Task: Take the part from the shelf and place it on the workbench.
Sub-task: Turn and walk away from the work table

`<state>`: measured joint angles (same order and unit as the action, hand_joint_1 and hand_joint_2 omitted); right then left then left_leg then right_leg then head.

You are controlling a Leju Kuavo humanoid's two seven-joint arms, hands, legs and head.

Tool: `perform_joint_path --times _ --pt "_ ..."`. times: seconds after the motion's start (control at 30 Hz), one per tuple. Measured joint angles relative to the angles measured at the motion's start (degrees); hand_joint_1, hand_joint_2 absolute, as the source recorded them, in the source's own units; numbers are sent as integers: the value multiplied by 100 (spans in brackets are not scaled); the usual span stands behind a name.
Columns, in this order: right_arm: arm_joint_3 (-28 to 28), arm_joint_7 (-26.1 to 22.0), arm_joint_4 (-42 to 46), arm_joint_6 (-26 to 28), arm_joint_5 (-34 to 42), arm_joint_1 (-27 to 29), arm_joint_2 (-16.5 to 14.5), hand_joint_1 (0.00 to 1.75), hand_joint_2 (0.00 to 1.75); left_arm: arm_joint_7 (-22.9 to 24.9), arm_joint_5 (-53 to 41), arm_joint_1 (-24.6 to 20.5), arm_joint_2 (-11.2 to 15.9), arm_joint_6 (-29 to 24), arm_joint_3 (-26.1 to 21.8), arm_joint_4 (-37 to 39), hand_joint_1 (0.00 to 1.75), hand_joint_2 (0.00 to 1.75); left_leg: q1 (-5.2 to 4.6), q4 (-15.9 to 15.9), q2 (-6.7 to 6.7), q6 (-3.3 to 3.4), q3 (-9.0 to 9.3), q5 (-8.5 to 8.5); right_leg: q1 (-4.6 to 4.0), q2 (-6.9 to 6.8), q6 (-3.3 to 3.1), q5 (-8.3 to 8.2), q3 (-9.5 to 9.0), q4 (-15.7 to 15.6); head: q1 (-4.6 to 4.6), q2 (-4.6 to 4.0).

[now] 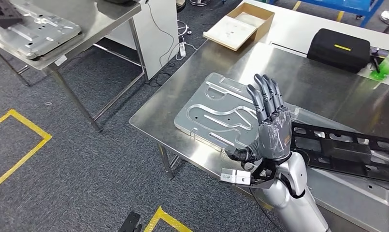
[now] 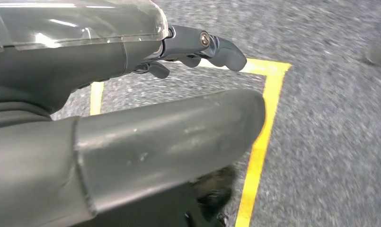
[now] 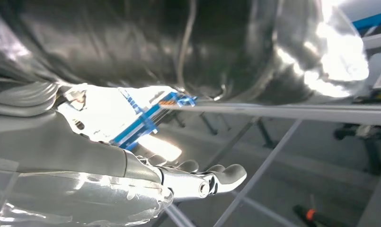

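Note:
A silver stamped metal plate (image 1: 214, 113) lies flat on the steel workbench (image 1: 298, 77), near its front left corner. My right hand (image 1: 270, 126) is raised just over the plate's middle, fingers straight and together, holding nothing. In the right wrist view the same hand (image 3: 131, 184) stretches out empty beside bright metal. My left hand (image 2: 131, 118) hangs over the grey carpet with nothing in it, close to a yellow tape line (image 2: 261, 142). A similar silver plate (image 1: 37, 30) rests on the steel table (image 1: 103, 19) at the far left.
A black frame part (image 1: 347, 151) lies on the workbench right of my hand. Farther back are an open cardboard box (image 1: 240, 24), a black case (image 1: 339, 48) and a green bottle (image 1: 388, 63). Cables and a power strip (image 1: 182, 47) lie on the floor between the tables.

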<state>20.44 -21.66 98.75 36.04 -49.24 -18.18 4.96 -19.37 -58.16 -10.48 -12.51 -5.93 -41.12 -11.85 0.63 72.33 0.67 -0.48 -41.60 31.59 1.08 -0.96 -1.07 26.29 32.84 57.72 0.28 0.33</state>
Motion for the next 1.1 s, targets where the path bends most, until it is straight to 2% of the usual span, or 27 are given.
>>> perform_joint_path --times 0.03,0.07,0.1,0.13,0.2,0.23,0.3,0.33,0.4,0.47,0.5,0.53,0.57,0.6,0.63,0.7,0.73,0.77,0.83,0.87,0.93,1.0,1.03,1.07,1.1 --pt "2 1 -1 6 2 27 -1 0 0 32 13 10 5 -18 -7 0 0 0 11 166 -15 -18 -83 17 -2 -75 0 9 -1 3 -1 0" --pt "6 -1 -1 15 5 50 -2 0 0 62 29 22 12 -39 -19 0 0 0 20 116 -32 -31 -57 -71 -1 -145 5 19 -4 8 -1 0" --pt "14 -5 -2 26 13 65 -4 0 0 90 51 31 22 -60 -35 0 0 0 27 -151 -62 -35 84 -245 2 -209 17 34 -10 19 0 0" --pt "27 -11 -2 39 21 72 -12 0 0 114 85 35 36 -73 -57 0 0 0 29 -566 -137 -30 296 -432 3 -269 36 56 -19 37 0 0" --pt "61 -30 -7 64 38 69 -32 0 0 129 168 35 55 -22 -110 0 0 0 -8 -1210 -299 25 632 -633 -21 -364 89 101 -29 78 2 0" --pt "82 -41 -14 75 45 63 -47 0 0 119 216 41 61 36 -143 0 0 0 -29 -1344 -340 63 694 -643 -38 -402 118 116 -34 89 3 0" --pt "127 -56 -40 95 60 40 -82 0 0 87 285 72 71 143 -211 0 0 0 -48 -1363 -260 144 688 -641 -52 -481 171 124 -56 76 4 0" --pt "149 -61 -55 101 67 22 -103 0 0 79 298 92 74 162 -240 0 0 0 -39 -1382 -213 179 694 -653 -44 -471 205 142 -68 77 3 0" --pt "177 -64 -82 122 74 -9 -130 0 0 88 278 112 77 119 -272 0 0 0 -12 -1426 -119 254 711 -687 -10 -271 255 311 1 275 4 0" --pt "196 -71 -108 151 78 -11 -136 0 0 134 230 108 77 26 -280 0 0 0 -4 -1438 -22 302 713 -703 13 -14 276 672 298 918 5 0" --pt "205 -75 -124 163 78 -4 -138 0 0 160 209 108 78 -10 -281 0 0 0 -9 -1434 38 313 709 -704 14 40 281 834 495 1313 7 0" --pt "213 -81 -142 174 79 3 -138 0 0 180 195 112 79 -35 -282 0 0 0 -13 -1427 102 318 707 -704 14 61 282 913 652 1610 6 0" --pt "217 -90 -157 184 78 9 -138 0 0 189 186 116 81 -46 -284 0 0 0 -17 -1418 172 317 706 -702 14 70 278 878 726 1718 6 0" --pt "222 -100 -170 192 75 12 -137 0 0 190 178 120 83 -54 -286 0 0 0 -18 -1408 246 314 706 -700 15 82 266 734 695 1604 6 0" --pt "226 -110 -178 198 72 12 -137 0 0 182 173 120 83 -60 -287 0 0 0 -18 -1397 320 309 709 -697 16 113 247 514 561 1285 7 0" --pt "227 -121 -187 207 64 11 -137 0 0 146 173 117 80 -76 -290 0 0 0 -21 -1375 450 282 703 -688 18 312 199 159 223 510 7 0" --pt "228 -123 -192 214 62 11 -137 0 0 124 179 115 78 -80 -291 0 0 0 -20 -1368 506 255 690 -688 16 395 185 82 115 265 6 0" --pt "228 -125 -198 222 60 11 -137 0 0 105 188 116 77 -83 -294 0 0 0 -14 -1367 551 221 675 -692 7 450 177 74 68 153 5 0" --pt "229 -126 -207 239 57 10 -137 0 0 79 209 125 77 -82 -304 0 0 0 4 -1390 646 138 655 -711 -11 384 156 71 52 124 5 0" --pt "229 -127 -209 243 57 5 -139 0 0 69 217 133 80 -82 -311 0 0 0 9 -1384 636 105 652 -704 -8 327 126 57 33 95 5 0" --pt "232 -128 -210 256 57 -1 -150 0 0 47 219 136 84 -83 -321 0 0 0 -8 -1143 403 55 543 -543 14 197 45 26 -10 23 -11 0" --pt "234 -132 -219 273 57 4 -159 0 0 30 207 120 84 -87 -322 0 0 0 -5 -467 95 24 224 -183 3 54 -10 24 -28 -3 -26 0" --pt "234 -133 -227 278 56 7 -160 0 0 27 194 115 84 -97 -322 0 0 0 5 -91 29 6 40 -27 -7 -21 -20 30 -28 -2 -26 0" --pt "236 -134 -239 281 56 11 -161 0 0 26 179 117 84 -109 -322 0 0 0 13 171 -4 -9 -85 50 -14 -93 -23 37 -30 -1 -26 0" --pt "238 -135 -251 284 55 12 -163 0 0 27 165 122 84 -125 -322 0 0 0 19 220 -24 -18 -104 15 -17 -161 -21 46 -33 2 -26 0"
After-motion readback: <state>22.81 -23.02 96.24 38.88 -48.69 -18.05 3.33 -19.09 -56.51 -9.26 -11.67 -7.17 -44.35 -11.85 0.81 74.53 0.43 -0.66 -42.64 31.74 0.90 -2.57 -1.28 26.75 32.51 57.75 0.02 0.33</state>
